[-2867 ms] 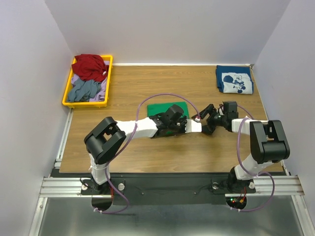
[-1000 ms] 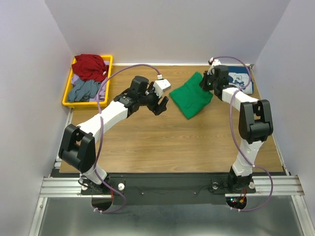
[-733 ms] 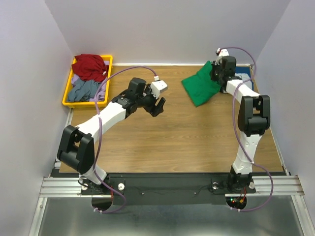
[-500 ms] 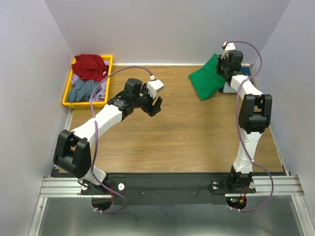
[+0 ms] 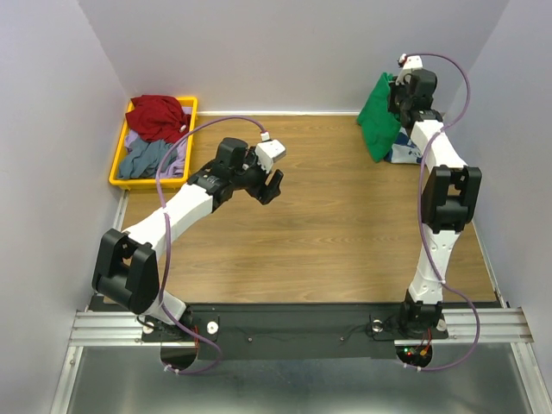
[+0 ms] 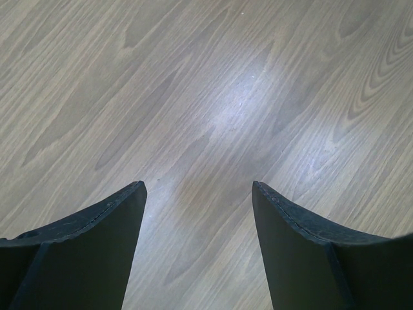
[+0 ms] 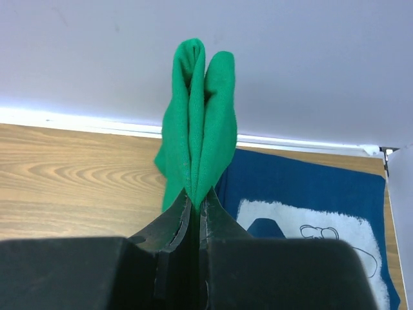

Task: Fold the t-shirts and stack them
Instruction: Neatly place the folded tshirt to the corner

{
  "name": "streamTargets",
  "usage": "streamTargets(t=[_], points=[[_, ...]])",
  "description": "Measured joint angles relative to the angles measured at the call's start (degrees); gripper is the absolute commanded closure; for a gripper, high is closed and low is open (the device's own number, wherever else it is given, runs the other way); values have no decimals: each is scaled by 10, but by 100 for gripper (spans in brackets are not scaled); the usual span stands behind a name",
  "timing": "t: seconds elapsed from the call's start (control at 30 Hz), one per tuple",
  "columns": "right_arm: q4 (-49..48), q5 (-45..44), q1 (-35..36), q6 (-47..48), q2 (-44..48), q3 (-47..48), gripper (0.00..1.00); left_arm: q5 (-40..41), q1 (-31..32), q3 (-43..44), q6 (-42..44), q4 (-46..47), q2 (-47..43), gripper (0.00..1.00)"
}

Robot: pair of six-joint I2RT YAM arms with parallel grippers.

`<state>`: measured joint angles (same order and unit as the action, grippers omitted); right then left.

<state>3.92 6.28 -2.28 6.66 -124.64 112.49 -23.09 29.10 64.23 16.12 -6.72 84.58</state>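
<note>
Though unclear from above, right fingers (image 7: 170,227) pinch green t-shirt (image 7: 197,129) — wrist view

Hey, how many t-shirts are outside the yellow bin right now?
2. The green t-shirt hangs pinched in the right hand over the far right corner; the navy t-shirt lies flat on the table beneath it, partly hidden.

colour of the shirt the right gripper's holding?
Plain bright green; the shirt, pinched in the right gripper, shows best in the right wrist view.
</note>
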Motion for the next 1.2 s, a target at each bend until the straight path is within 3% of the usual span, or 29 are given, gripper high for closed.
streamTargets(t=[1.2], points=[[75, 1, -61, 14, -9, 55, 100, -5, 0, 0, -2, 0, 0, 21]])
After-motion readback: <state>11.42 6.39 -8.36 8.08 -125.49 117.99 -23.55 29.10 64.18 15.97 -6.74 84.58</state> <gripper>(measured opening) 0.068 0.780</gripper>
